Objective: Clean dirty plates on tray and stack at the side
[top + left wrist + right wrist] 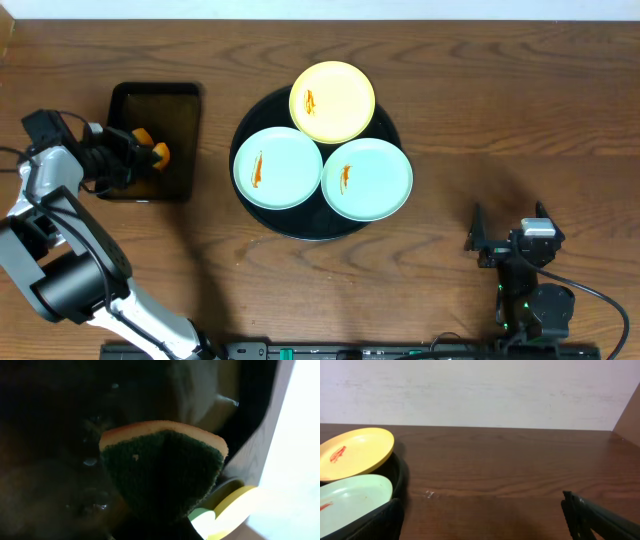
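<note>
Three plates (332, 101) fill the round black tray (312, 231) at the middle of the counter (500, 100) — a pale yellow one far, two mint ones (277, 167) (367, 178) nearer — each with an orange-brown smear. The left claw (140, 150) is clamped on a sponge (158, 153) over the rectangular tray (185, 120); the right claw (485, 240) stands with its fingers apart, near right.

White-and-black left arm (60, 272); mostly black right gripper (480, 240).

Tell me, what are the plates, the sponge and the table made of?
The plates look like plastic or melamine: thin, matte, pastel, evenly coloured. The sponge is orange foam with a coarse dark green scouring layer. The table shows brown wood grain, perhaps veneer.
</note>
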`<action>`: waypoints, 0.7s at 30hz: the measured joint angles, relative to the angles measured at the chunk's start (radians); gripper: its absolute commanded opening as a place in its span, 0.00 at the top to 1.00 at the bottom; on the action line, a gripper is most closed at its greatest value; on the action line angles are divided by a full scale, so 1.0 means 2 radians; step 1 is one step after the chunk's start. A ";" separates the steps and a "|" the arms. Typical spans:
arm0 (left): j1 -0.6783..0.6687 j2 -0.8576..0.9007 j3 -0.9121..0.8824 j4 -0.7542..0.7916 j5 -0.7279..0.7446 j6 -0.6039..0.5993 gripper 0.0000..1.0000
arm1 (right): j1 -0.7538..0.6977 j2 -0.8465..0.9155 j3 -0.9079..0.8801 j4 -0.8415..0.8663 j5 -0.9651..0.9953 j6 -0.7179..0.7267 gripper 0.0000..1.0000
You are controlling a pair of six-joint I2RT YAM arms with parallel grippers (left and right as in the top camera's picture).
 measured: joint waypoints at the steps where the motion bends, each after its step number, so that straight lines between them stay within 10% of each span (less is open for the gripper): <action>1: 0.001 0.001 0.000 0.004 0.006 -0.010 0.92 | 0.000 0.000 0.000 0.000 0.000 0.000 0.01; 12: 0.002 -0.011 0.067 0.037 0.165 -0.178 0.92 | 0.000 0.000 0.000 0.000 0.000 0.000 0.01; 21: 0.002 -0.011 0.061 -0.048 -0.010 -0.213 0.92 | 0.000 0.000 0.000 0.000 0.000 0.000 0.01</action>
